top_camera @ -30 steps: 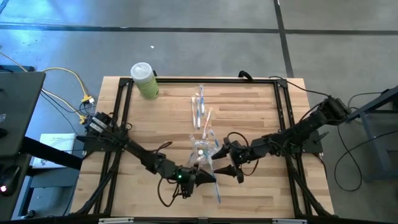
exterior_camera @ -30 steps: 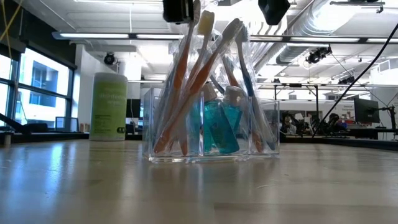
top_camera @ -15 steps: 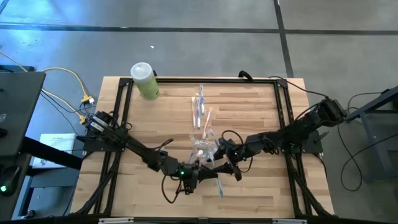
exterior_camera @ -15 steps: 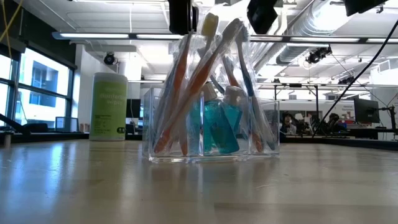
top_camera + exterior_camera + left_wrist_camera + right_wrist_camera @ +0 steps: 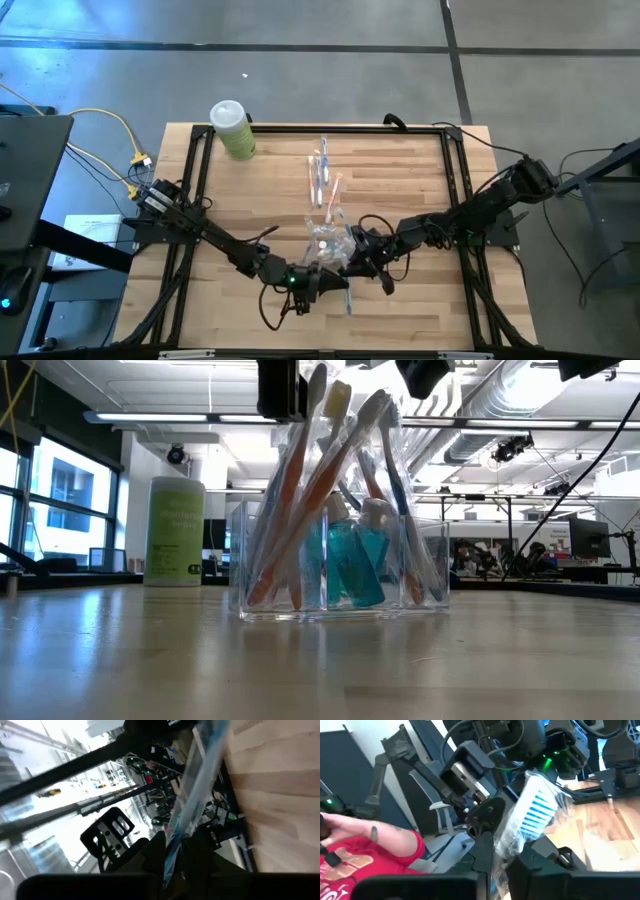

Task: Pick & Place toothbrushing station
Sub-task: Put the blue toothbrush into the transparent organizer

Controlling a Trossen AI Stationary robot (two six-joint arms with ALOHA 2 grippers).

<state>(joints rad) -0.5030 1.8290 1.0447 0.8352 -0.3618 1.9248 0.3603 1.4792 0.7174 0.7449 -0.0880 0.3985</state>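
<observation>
Where: a clear plastic holder [image 5: 340,565] stands on the wooden tabletop [image 5: 400,180], toward the middle of the front edge, stuffed with wrapped toothbrushes and two small teal bottles [image 5: 352,560].
Left pincer [image 5: 322,283]: at the front side of the holder, it has a wrapped blue toothbrush [image 5: 192,805] between its fingers; how tightly they bear on it cannot be told.
Right pincer [image 5: 352,262]: meets it from the right side and is clamped on the bristle end of the same wrapped toothbrush [image 5: 537,810].
Loose brushes [image 5: 322,172]: more wrapped toothbrushes lie flat toward the back edge, the nearest reaching right up to the holder.
Bystander items: a light-green bottle [image 5: 233,130] stands at the back-left corner, out of the work.
Risk, shared grip: with both pincers on one thin brush, an uneven pull would likely bend it or tear the wrapper.
Risk, holder: it looks light and top-heavy; a brush end catching on its rim could tip it and spill the leaning brushes.
Risk, slip: the wrapper appears slick, so the brush may slide out and drop near the front edge.
</observation>
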